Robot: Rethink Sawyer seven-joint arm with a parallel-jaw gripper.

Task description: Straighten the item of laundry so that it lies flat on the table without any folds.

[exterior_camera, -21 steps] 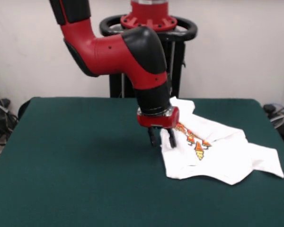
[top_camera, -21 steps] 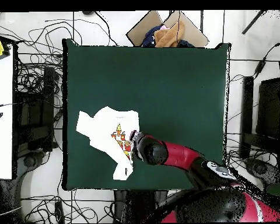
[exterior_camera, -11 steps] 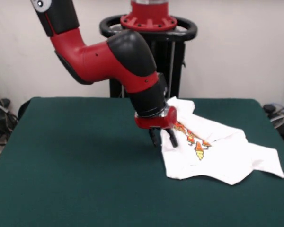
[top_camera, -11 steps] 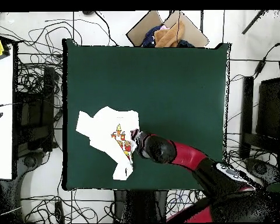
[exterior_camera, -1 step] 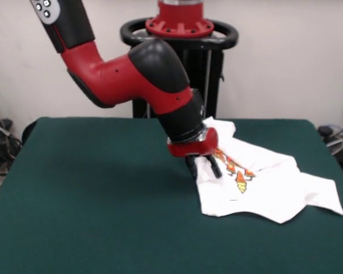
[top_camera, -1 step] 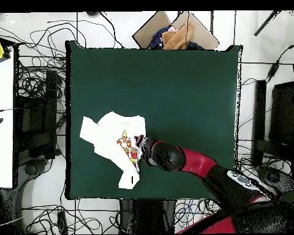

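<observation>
The item of laundry [exterior_camera, -1 step: 268, 185], a white T-shirt with an orange and red print, lies crumpled on the right part of the green table [exterior_camera, -1 step: 91, 194], its cloth folded over itself in several places. My gripper [exterior_camera, -1 step: 203, 169] is down at the shirt's left edge, tilted, with its two dark fingers apart: one rests over the white cloth, the other stands by the edge. Nothing is lifted between them. From overhead, the shirt [top_camera, -1 step: 106, 136] sits near the table's [top_camera, -1 step: 186, 92] left edge, and the gripper [top_camera, -1 step: 139, 146] is at the shirt's right border by the print.
An open cardboard box with cloth in it [top_camera, -1 step: 174, 33] stands beyond the table's top edge in the overhead view. A white side table [top_camera, -1 step: 1, 122] and tangled cables [top_camera, -1 step: 36, 79] flank the left side.
The arm has leaned over and the gripper has shifted slightly further onto the shirt's edge. The shirt's shape has hardly changed.
</observation>
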